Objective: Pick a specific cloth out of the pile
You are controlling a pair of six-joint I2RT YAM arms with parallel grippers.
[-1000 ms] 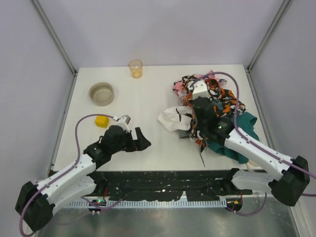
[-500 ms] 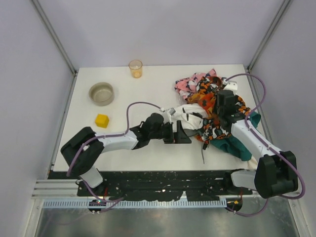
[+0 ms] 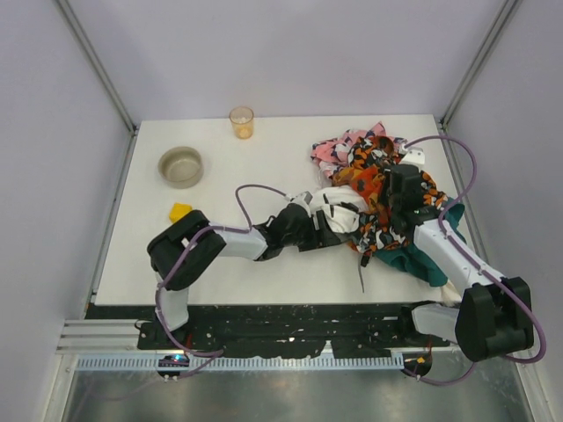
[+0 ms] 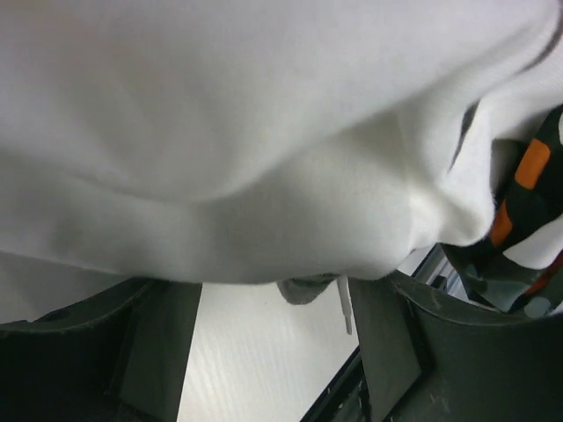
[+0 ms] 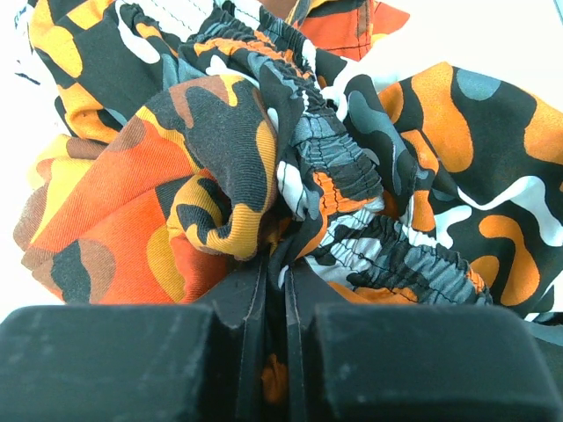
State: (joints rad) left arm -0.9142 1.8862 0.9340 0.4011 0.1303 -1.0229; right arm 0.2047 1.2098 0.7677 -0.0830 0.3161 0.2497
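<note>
The pile [image 3: 378,189] of camouflage, pink, teal and white garments lies at the right of the table. My left gripper [image 3: 324,227] is open at the pile's left edge, its jaws wide apart under the white cloth [image 3: 339,207]. In the left wrist view the white cloth [image 4: 264,132] fills the top, and a small tip of the grey cloth [image 4: 308,288] peeks from beneath it, above the left gripper [image 4: 273,294]. The rest of the grey cloth is hidden. My right gripper [image 3: 398,207] is shut [image 5: 283,268] on a fold of the orange-black camouflage garment [image 5: 220,176].
A grey bowl [image 3: 181,166], an orange cup [image 3: 241,121] and a yellow block [image 3: 180,211] stand on the left half of the white table [image 3: 255,167]. The teal garment [image 3: 413,259] lies at the pile's near right. A thin dark strap [image 3: 361,280] trails toward the front edge.
My left arm has swung from the table's front left to the pile, and its open jaws have slid under the white cloth. My right gripper has moved back and right with the camouflage garment.
</note>
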